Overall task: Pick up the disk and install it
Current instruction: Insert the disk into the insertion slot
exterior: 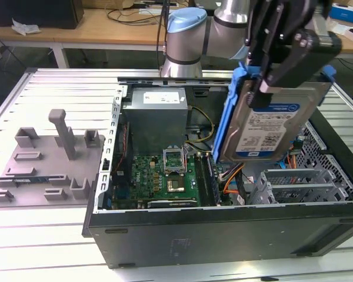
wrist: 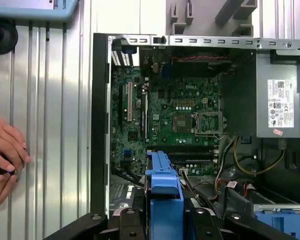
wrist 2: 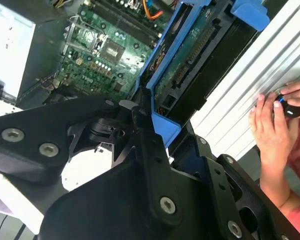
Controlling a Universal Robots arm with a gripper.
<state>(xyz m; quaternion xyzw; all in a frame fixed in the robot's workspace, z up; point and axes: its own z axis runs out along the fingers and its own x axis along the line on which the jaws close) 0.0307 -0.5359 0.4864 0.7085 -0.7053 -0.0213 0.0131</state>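
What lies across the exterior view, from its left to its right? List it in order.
grey upright post → green motherboard → the disk, held up by the gripper

Bright even light, seemingly from overhead, glare on table (exterior: 35, 238), case (exterior: 223, 232) interior dim

There is one disk (exterior: 265, 126), one gripper (exterior: 263, 88), one case (exterior: 223, 232) with one motherboard (exterior: 165, 173) and one power supply (exterior: 156, 111), one grey fixture plate (exterior: 41, 173) with one tall post (exterior: 62, 132), and two hands (wrist 2: 270, 132).
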